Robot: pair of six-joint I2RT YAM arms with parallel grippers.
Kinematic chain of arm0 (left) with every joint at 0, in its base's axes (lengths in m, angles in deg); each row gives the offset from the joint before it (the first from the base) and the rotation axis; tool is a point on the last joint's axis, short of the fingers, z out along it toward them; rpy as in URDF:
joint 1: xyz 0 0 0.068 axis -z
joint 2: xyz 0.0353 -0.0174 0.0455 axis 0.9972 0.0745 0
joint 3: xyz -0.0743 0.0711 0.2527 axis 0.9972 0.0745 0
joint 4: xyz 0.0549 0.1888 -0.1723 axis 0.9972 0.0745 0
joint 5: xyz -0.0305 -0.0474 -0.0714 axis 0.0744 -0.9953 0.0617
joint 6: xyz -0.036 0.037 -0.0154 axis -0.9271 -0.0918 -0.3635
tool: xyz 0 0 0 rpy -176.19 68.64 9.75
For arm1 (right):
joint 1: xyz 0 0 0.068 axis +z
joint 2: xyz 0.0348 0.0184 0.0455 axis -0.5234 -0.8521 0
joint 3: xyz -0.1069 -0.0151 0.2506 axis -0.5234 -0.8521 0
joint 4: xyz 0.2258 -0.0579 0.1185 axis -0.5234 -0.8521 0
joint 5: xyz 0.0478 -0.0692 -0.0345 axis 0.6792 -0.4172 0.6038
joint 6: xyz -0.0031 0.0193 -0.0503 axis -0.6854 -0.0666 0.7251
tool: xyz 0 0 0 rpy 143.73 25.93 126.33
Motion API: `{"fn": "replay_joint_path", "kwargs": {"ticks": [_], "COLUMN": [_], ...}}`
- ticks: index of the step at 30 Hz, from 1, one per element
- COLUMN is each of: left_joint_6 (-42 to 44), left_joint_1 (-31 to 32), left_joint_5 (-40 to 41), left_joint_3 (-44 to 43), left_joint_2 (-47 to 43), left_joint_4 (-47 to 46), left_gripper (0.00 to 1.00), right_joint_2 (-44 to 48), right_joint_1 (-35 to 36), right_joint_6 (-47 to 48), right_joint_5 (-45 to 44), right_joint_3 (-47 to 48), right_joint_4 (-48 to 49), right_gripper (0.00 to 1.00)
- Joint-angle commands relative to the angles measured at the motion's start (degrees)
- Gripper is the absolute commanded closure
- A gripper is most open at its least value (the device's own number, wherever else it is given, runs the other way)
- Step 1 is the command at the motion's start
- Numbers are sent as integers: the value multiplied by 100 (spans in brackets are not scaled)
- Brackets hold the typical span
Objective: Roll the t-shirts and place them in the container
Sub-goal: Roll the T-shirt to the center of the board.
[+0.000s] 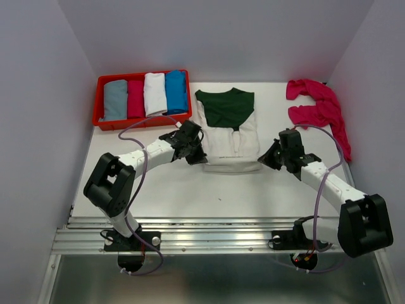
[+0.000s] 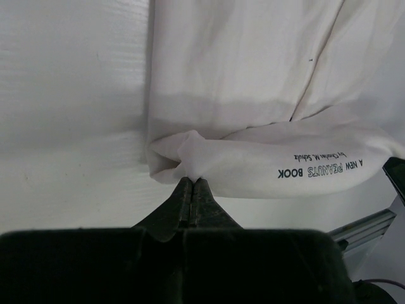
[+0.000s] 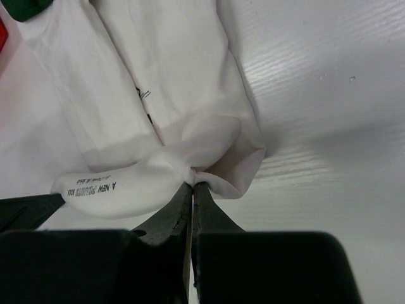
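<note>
We found the cream t-shirt (image 1: pixel 231 136) lying flat at the middle of the desk (image 1: pixel 190 190), folded into a compact rectangle. Its dark green neck and sleeves were at the far end. The near hem was turned over into a low first roll, with a printed line (image 2: pixel 319 166) showing on its outer face.

The left gripper (image 2: pixel 192 183) was closed tight, its jaws pinching a peak of cloth at the left end of that roll. The right gripper (image 3: pixel 192 187) was likewise closed on a pinch of cloth at the right end.

The pink t-shirt (image 1: pixel 319 111) lay in a loose heap at the far right corner, well apart from both arms. A red tray (image 1: pixel 101 120) at the far left held four rolled garments (image 1: pixel 145 94) side by side.

In our judgement the shirt is light, limp and apt to sag between the two holds. The thin pinches at the corners may slip or drag only the outer layer. Holds at both ends of the roll, taking in its full thickness, would keep it even as it turns towards the neck.
</note>
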Motion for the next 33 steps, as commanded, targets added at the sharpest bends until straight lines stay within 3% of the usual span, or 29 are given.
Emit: {"fn": "replay_joint_path", "kwargs": {"ticks": [1,13,14,16,17,20,21,23,27,31,32,33], "left_joint_6": [333,807,860,922,948,1001,1018,1027,1141,1256,1239,1221], "left_joint_1": [-184,-474,-491,-492,-500,-509,-500,-483,-386,-132,17,79], "left_joint_5": [65,118,153,188,249,337,381,635,1313,1472,1420,1349], "left_joint_3": [-371,-1048,-1092,-1215,-1259,-1487,-1644,-1760,-1795,-1568,-1523,-1479], "left_joint_2": [191,1079,1123,1114,1114,983,930,772,167,-125,-142,-134], "left_joint_4": [145,215,241,311,346,487,601,715,979,971,927,875], "left_gripper": [100,99,90,83,68,44,41,36,38,62,77,87], "right_joint_2": [-346,-1270,-1383,-1498,-1551,-1797,-1867,-1859,-1508,-1060,-894,-797], "right_joint_1": [0,0,0,0,0,0,0,0,0,0,0,0], "right_joint_6": [190,330,330,357,365,444,514,576,743,788,753,717], "right_joint_5": [-254,-492,-518,-527,-570,-623,-641,-694,-755,-721,-712,-703], "right_joint_3": [390,891,944,1014,1049,1269,1383,1497,1568,1384,1253,1139], "right_joint_4": [445,753,762,806,806,806,771,683,490,332,314,357], "right_gripper": [99,99,99,99,99,79,67,59,47,43,44,53]}}
